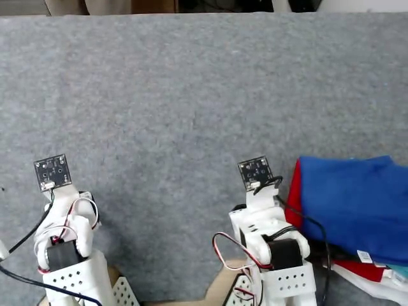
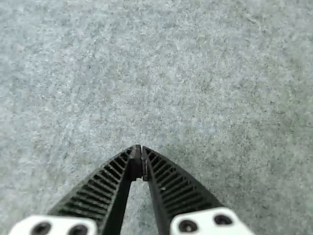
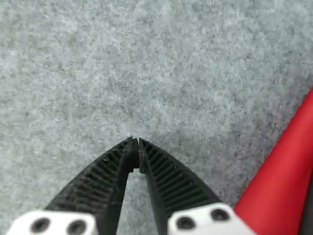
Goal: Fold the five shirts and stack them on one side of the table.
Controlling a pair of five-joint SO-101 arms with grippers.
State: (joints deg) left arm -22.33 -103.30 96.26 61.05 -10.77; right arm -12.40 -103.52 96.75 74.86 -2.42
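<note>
Blue folded cloth shirt, likely limp and light, lies just beside the right pincer; pinch its edge. That and the left pincer are closed, empty.

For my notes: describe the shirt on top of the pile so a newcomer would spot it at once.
Start from the grey felt table and go to its right edge, beside the right arm. The blue shirt lies there, on top of the others. It alone is blue: a red shirt peeks out beneath it, and white fabric shows at the near edge.
</note>
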